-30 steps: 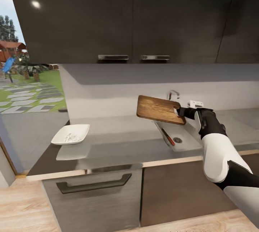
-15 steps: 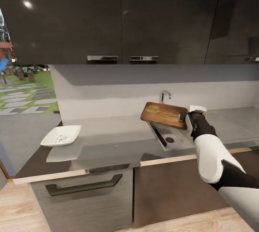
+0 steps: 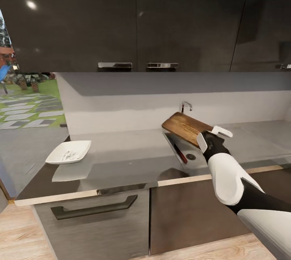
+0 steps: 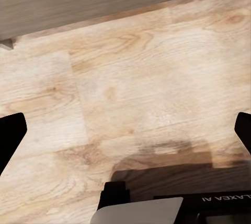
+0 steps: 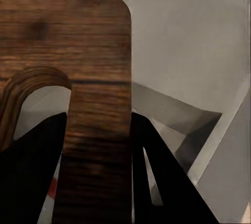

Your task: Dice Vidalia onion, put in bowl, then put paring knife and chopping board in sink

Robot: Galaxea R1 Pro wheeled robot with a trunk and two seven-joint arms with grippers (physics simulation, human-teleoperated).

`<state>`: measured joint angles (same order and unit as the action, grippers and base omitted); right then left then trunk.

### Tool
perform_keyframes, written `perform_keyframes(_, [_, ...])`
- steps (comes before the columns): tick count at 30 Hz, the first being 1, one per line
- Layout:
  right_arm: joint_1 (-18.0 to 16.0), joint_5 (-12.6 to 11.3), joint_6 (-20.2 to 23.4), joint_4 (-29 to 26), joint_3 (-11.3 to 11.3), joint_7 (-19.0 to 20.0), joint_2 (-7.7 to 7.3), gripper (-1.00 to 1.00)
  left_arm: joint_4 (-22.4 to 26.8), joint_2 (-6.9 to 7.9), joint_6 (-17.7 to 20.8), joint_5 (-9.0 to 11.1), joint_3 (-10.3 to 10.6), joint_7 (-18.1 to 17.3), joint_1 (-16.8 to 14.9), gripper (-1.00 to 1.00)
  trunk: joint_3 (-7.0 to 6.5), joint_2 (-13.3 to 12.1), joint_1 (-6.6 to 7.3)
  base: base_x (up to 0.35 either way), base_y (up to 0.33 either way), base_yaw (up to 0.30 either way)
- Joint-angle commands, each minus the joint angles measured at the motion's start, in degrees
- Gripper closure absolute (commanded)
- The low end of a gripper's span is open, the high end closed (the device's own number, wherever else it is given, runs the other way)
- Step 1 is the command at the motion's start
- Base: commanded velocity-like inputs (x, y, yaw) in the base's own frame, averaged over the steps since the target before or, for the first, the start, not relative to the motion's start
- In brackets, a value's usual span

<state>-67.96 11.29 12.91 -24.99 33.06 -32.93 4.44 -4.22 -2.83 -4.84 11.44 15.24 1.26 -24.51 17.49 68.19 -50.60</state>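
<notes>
Since the red-handled paring knife (image 3: 180, 153) already lies in the grey steel sink (image 3: 201, 162) and the white squarish bowl (image 3: 68, 152) near the countertop's left end holds pale bits, only the brown wooden chopping board (image 3: 186, 126), clamped tilted over the basin by the right gripper (image 3: 210, 135), looks left to drop in.

dark wall cabinets (image 3: 121, 17), wood floor (image 4: 136, 93)

One chopping board (image 3: 186, 126), one paring knife (image 3: 180, 153), one bowl (image 3: 68, 152), one sink (image 3: 194, 157).
</notes>
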Motion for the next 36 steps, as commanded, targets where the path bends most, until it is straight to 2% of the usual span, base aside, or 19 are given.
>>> perform_keyframes(1, [-0.1, 0.4, -0.7, 1.1, 0.3, -1.0, 0.05, 1.0, -0.3, -0.02, -0.4, 0.5, 0.5, 0.1, -0.1, -1.0, 0.07, 0.1, 0.0, 0.0, 0.0, 0.0])
perform_keyframes(6, [-0.1, -0.1, -4.1, 4.1, 0.3, -3.9, 0.35, 1.0, -0.3, 0.01, -0.4, 0.5, 0.5, 0.1, -0.1, -1.0, 0.07, 0.1, 0.0, 0.0, 0.0, 0.0])
perform_keyframes(10, [-0.1, -1.4, -7.9, 6.2, 0.3, -6.9, 0.46, 1.0, -0.3, 0.08, -0.4, 0.5, 0.5, 0.3, -0.1, -1.0, 0.07, 0.1, 0.0, 0.002, -0.009, 0.0])
perform_keyframes(14, [-0.1, -2.3, -10.0, 8.5, 0.5, -8.1, 0.62, 1.0, -0.3, 0.1, -0.4, 0.6, 0.5, 0.5, -0.1, -1.0, 0.07, 0.1, 0.0, 0.086, -0.223, 0.0])
perform_keyframes(19, [-0.1, -7.1, -16.1, 12.7, 0.9, -10.2, 0.73, 1.0, -0.3, 0.28, -0.3, 0.6, 0.5, 0.5, -0.1, -1.0, 0.07, 0.1, 0.0, 0.166, -0.288, 0.0])
perform_keyframes(21, [-0.1, -8.1, -17.7, 13.6, 0.9, -11.4, 0.74, 1.0, -0.3, 0.33, -0.3, 0.6, 0.5, 0.5, -0.1, -1.0, 0.07, 0.1, 0.0, 0.186, -0.243, 0.0])
perform_keyframes(31, [-0.1, -9.0, -18.6, 14.4, 0.8, -13.1, 1.23, 1.0, -0.3, 0.45, -0.3, 0.6, 0.5, 0.6, -0.1, -1.0, 0.07, 0.1, 0.0, 0.025, -0.032, 0.0])
perform_keyframes(36, [-0.1, -9.2, -18.1, 14.2, 1.0, -19.5, 1.27, 1.0, -0.3, 1.68, -0.3, 0.7, 0.5, 0.6, -0.1, -1.0, 0.07, 0.1, 0.0, 0.0, 0.0, 0.0])
